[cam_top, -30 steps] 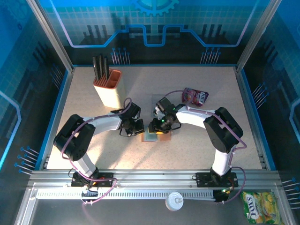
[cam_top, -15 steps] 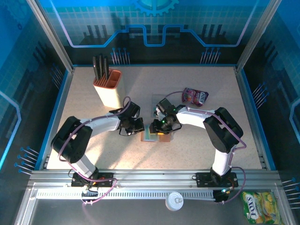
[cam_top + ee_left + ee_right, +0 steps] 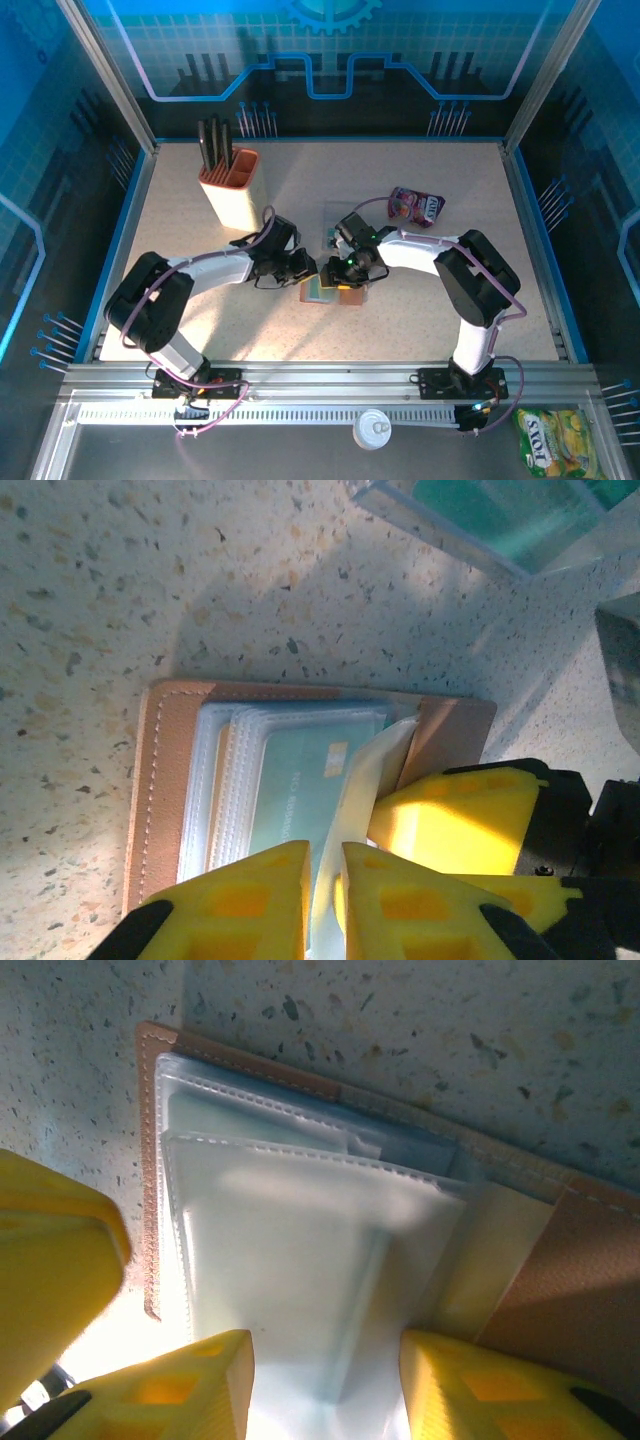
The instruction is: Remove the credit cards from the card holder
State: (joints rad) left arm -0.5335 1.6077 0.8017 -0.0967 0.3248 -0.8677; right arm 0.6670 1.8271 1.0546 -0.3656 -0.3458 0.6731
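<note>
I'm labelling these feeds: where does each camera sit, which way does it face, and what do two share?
Top external: above and behind the bases, looking down on the table; both arms, left gripper and right gripper at the card holder.
Left wrist: faces down at a teal card; own yellow fingers.
Right wrist: faces down at clear sleeves; own yellow fingers.
Shared: both wrist views see the card holder.
</note>
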